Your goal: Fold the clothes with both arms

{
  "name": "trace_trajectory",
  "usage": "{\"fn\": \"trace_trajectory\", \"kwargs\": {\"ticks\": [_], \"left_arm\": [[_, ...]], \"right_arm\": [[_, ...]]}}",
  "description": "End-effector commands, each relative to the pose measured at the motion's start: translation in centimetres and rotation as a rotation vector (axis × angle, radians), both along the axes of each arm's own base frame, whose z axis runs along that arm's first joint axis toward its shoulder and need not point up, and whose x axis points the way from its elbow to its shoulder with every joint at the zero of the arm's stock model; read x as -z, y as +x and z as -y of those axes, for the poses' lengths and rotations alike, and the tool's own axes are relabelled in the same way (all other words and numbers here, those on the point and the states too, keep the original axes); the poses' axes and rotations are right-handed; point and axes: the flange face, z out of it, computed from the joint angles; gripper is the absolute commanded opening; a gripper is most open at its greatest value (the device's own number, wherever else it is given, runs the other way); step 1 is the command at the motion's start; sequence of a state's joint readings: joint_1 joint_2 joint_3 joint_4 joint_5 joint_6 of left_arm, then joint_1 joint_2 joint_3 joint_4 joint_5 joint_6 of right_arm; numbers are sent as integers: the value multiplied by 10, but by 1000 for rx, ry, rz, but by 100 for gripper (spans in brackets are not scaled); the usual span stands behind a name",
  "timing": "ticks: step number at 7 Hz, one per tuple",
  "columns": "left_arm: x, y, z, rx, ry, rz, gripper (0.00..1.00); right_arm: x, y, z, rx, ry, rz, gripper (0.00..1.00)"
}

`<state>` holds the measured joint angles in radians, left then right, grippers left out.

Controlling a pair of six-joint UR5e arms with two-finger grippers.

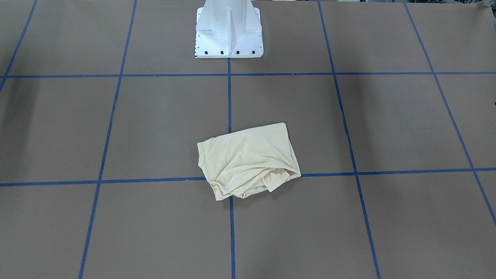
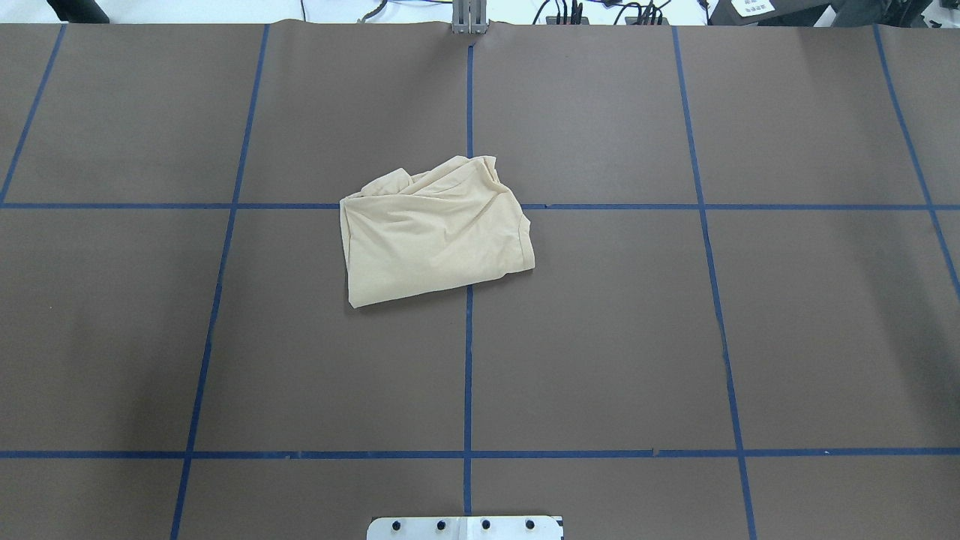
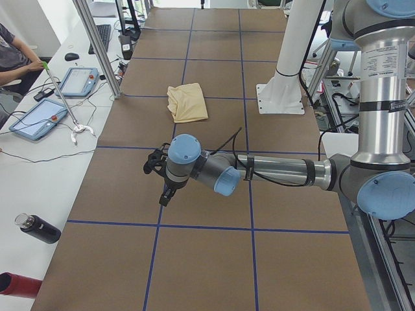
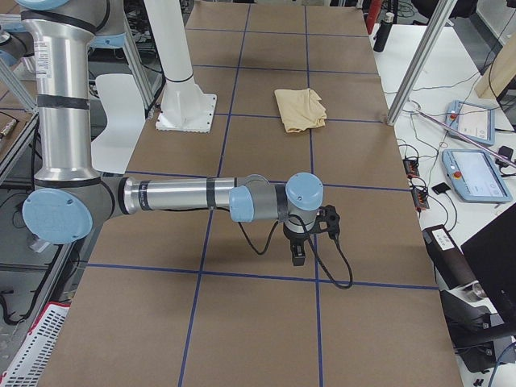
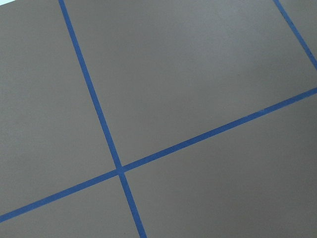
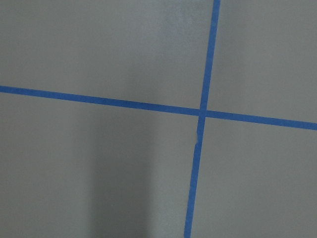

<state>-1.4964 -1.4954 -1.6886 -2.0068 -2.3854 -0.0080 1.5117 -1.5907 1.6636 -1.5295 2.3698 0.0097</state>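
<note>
The rumpled shirt point(image 2: 435, 232) lies near the counter's point(image 2: 675, 337) centre, slightly toward 11 o'clock in the overhead view, well apart from the left tool point(image 3: 166, 196) and the right tool point(image 4: 297, 255), and I cannot tell whether either is open or closed.

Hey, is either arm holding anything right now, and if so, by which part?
Nothing is held. The T-shirt lies crumpled on the table, apart from the left gripper and the right gripper, which both hang over the table away from it.
</note>
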Motion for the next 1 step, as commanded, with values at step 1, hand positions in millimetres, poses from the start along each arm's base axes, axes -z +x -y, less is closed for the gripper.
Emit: {"fn": "trace_trajectory", "kwargs": {"ticks": [1], "left_arm": [[1, 0, 0, 1, 3, 0, 100]], "right_arm": [[-2, 0, -2, -1, -4, -8, 100]]}}
